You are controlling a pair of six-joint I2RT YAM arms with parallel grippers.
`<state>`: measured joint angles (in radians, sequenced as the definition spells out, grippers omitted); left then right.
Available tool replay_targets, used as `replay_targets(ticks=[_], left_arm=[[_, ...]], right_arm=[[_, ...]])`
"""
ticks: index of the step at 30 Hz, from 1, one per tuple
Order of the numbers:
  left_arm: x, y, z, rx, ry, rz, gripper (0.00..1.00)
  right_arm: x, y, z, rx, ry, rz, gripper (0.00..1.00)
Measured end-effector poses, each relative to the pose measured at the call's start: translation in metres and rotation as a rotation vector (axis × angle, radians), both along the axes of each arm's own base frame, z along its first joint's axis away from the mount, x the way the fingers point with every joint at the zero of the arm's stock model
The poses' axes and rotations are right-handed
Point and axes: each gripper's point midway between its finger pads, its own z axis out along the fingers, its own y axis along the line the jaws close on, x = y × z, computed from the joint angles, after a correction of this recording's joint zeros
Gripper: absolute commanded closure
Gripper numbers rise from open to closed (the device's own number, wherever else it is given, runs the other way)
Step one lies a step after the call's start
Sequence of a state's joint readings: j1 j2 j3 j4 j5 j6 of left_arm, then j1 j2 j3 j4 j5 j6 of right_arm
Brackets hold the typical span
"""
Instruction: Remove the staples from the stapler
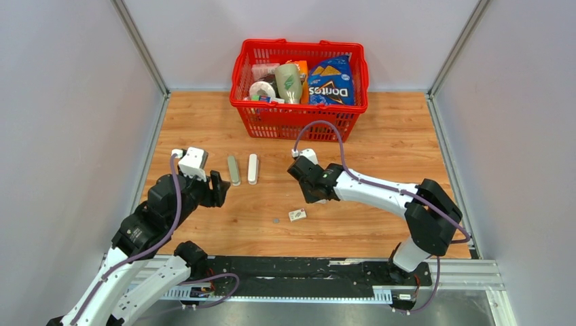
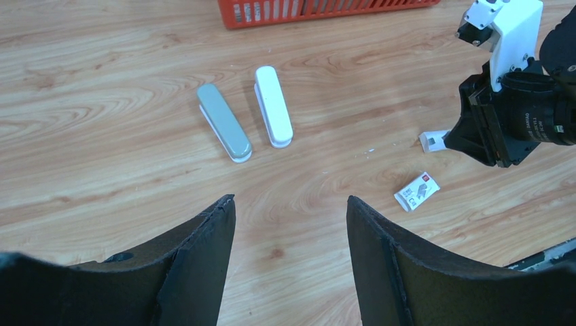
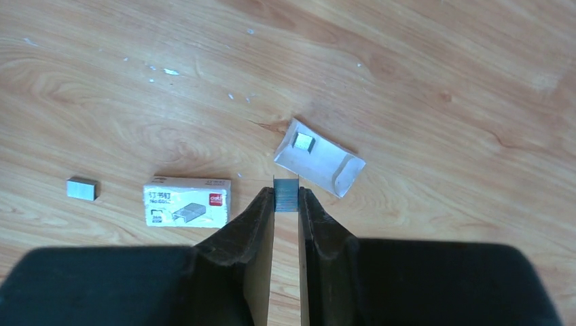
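The white stapler [image 1: 253, 168] [image 2: 274, 106] lies flat on the wooden table beside a grey-green bar [image 1: 234, 170] [image 2: 224, 131]. My left gripper [image 1: 219, 192] [image 2: 291, 207] hovers open and empty, short of both bars. To the right of the stapler, my right gripper [image 1: 312, 195] [image 3: 286, 192] points down at the table, shut on a short strip of staples [image 3: 286, 197] pinched between its tips. A loose block of staples [image 3: 82, 189] lies on the wood to the left. Another small block [image 3: 303, 141] sits in a white cardboard tray [image 3: 333, 170].
A white staple box [image 1: 297, 214] [image 2: 416, 191] [image 3: 187, 202] lies near the right gripper. A red basket [image 1: 299, 112] holding a chip bag, a cup and tape stands at the back. Grey walls close in both sides.
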<state>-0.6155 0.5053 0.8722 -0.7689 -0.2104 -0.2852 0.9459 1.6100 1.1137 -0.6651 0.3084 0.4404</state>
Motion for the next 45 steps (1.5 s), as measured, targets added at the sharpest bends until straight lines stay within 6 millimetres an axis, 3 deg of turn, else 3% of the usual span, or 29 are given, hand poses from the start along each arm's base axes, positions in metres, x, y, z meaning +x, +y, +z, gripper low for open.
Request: replay_targets(ticks=[10,29,45], left_arm=[[0.0,0.0,0.0,-0.002,-0.001,-0.003,0.32],[-0.001,0.0,0.0,-0.002,-0.001,-0.003,0.32],[-0.001,-0.001,0.0,-0.005,0.0,-0.009,0.31]], right_arm=[[-0.001,-0.017,-0.015,-0.011,0.006,-0.13,0.78],[0.01,-0.012,-0.016,0.043,-0.007,-0.196,0.79],[0.01,-0.016,-0.036,0.041,0.021,-0.284,0.79]])
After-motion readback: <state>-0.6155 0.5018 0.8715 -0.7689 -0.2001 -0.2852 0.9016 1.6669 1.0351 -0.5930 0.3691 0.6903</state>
